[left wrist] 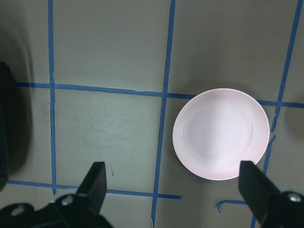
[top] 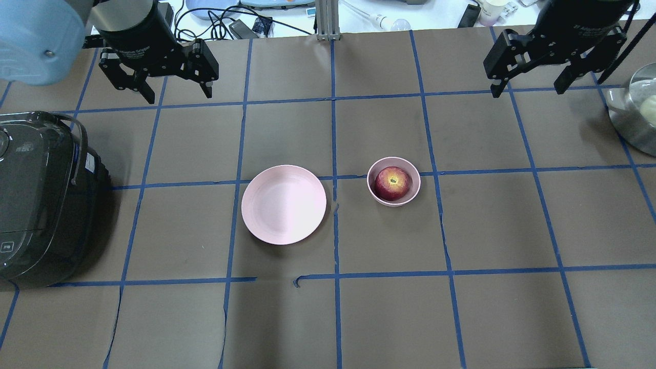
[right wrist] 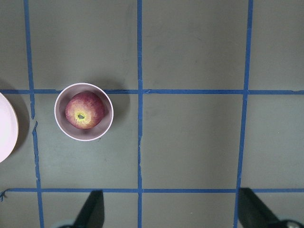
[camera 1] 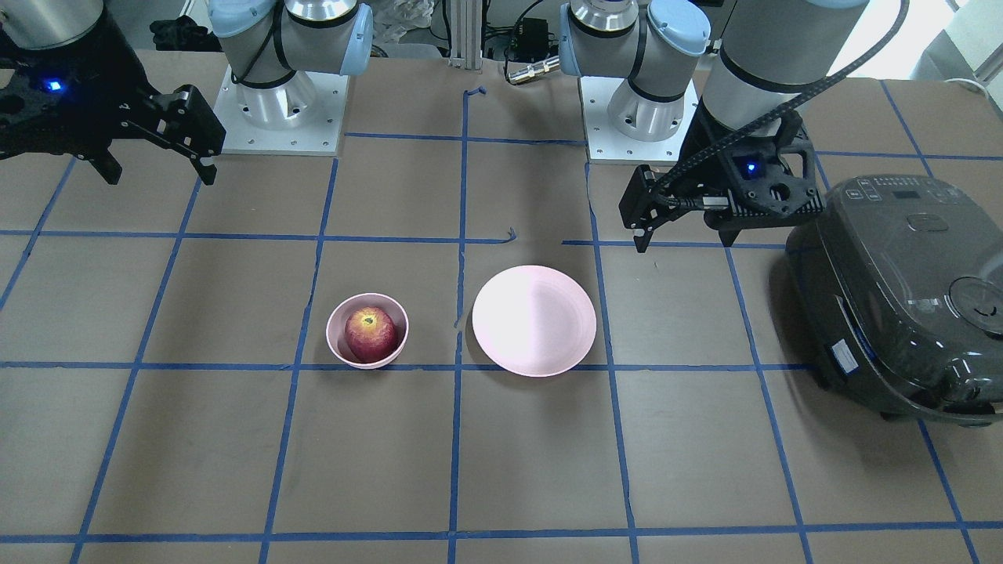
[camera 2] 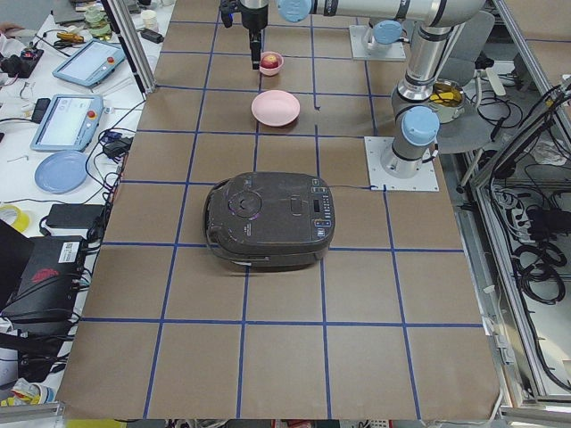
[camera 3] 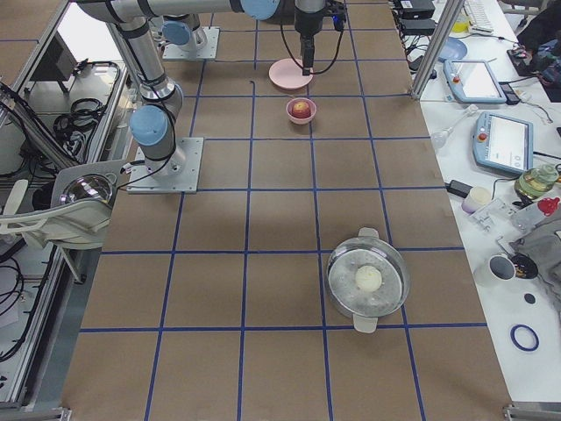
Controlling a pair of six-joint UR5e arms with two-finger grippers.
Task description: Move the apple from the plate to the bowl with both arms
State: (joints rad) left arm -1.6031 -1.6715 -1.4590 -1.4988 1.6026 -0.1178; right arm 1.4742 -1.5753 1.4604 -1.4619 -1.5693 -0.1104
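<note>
1. Nearest the left wrist camera, left gripper (left wrist: 172, 173) with its black fingers (left wrist: 96, 183) spread wide apart, hanging high over the table (left wrist: 109, 47)
2. Beyond those fingers, plate (left wrist: 221, 134) at 3 o'clock of that view's centre, flat on the brown paper, plain pink surface in full view
3. Right gripper (right wrist: 171, 206) in the same pose: fingers wide apart, high above the table
4. Apple (top: 392, 183) inside the bowl (top: 393, 203), stem dimple and yellowish patch facing up; at 9 o'clock in the right wrist view
5. In the overhead view, bowl at 3 o'clock of the plate, near but not touching, with a blue tape line (top: 334, 154) between them
6. Same view: left gripper between 10 and 11 o'clock of the plate, right gripper at 2 o'clock of the bowl, each well apart from the crockery
7. Dark rice cooker (top: 36, 205), lid closed, at 9 o'clock of the plate and well apart; steel pot (top: 630, 123) between 2 and 3 o'clock of the bowl, at the view's edge
</note>
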